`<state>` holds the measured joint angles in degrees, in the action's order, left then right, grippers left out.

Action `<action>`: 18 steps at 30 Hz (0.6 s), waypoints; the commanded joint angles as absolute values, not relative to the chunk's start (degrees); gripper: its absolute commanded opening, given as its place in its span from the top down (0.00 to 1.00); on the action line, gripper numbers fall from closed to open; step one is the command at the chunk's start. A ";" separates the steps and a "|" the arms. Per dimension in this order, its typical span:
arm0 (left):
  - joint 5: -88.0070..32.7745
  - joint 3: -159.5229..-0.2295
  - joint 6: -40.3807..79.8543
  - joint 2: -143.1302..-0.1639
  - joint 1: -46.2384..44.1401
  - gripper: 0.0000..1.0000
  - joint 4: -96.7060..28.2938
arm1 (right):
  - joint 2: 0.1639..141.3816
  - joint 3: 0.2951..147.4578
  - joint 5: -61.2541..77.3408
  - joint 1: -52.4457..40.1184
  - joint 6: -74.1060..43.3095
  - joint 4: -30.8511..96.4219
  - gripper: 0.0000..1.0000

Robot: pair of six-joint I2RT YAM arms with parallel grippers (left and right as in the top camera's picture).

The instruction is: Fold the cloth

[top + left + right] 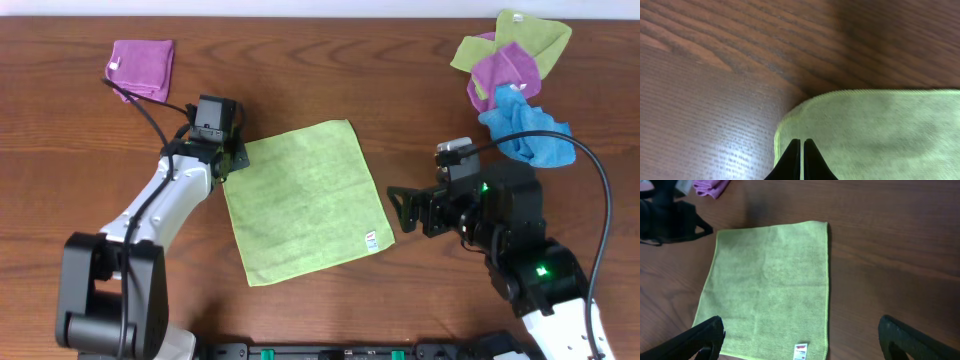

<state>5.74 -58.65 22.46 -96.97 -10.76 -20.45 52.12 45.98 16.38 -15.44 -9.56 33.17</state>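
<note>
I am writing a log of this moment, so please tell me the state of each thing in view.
the cloth: spread flat, not folded yet
left end effector: shut, over the cloth's corner; grip unclear
right end effector: open, empty, beside the cloth
purple cloth: folded, lying alone
cloth pile: bunched, green, purple and blue

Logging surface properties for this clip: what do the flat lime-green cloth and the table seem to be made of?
The cloth: likely microfibre or a similar soft textile; matte, fine ribbed weave, stitched hem, small white tag. The table: wood or wood-look laminate, which is unclear; brown grain lines, slight sheen.
</note>
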 commanded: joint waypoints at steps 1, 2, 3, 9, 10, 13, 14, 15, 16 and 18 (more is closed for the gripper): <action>8.54 -59.64 22.50 -99.96 -10.63 0.94 -19.70 | 52.51 46.02 16.95 -14.96 -9.17 33.21 0.01; 8.54 -59.64 22.50 -100.55 -10.63 0.94 -19.46 | 52.51 46.02 16.95 -14.96 -9.17 33.21 0.01; 8.54 -59.64 22.50 -101.12 -10.63 0.94 -19.25 | 52.51 46.02 16.95 -14.96 -9.15 33.21 0.01; 8.51 -59.64 22.50 -103.94 -10.63 0.94 -17.65 | 52.58 46.02 16.95 -14.96 -9.15 33.21 0.01; 8.54 -59.64 22.50 -104.53 -10.63 0.94 -17.15 | 52.73 46.02 16.95 -14.96 -9.15 33.21 0.01; 7.88 -59.64 22.52 -106.54 -10.63 0.94 -14.92 | 53.69 46.02 16.95 -14.96 -9.15 33.28 0.01; 7.88 -59.64 22.50 -107.39 -10.63 0.94 -14.13 | 54.39 46.02 16.95 -14.96 -9.15 33.41 0.01; 7.88 -59.64 22.50 -107.85 -10.63 0.94 -13.50 | 54.92 46.02 16.95 -14.98 -9.17 33.47 0.01; 7.88 -59.64 22.50 -108.27 -10.63 0.94 -12.91 | 55.46 46.02 16.95 -14.96 -9.15 33.56 0.01; 7.94 -59.64 22.48 -108.95 -10.50 0.95 -11.16 | 56.64 46.02 16.95 -14.96 -9.15 33.63 0.01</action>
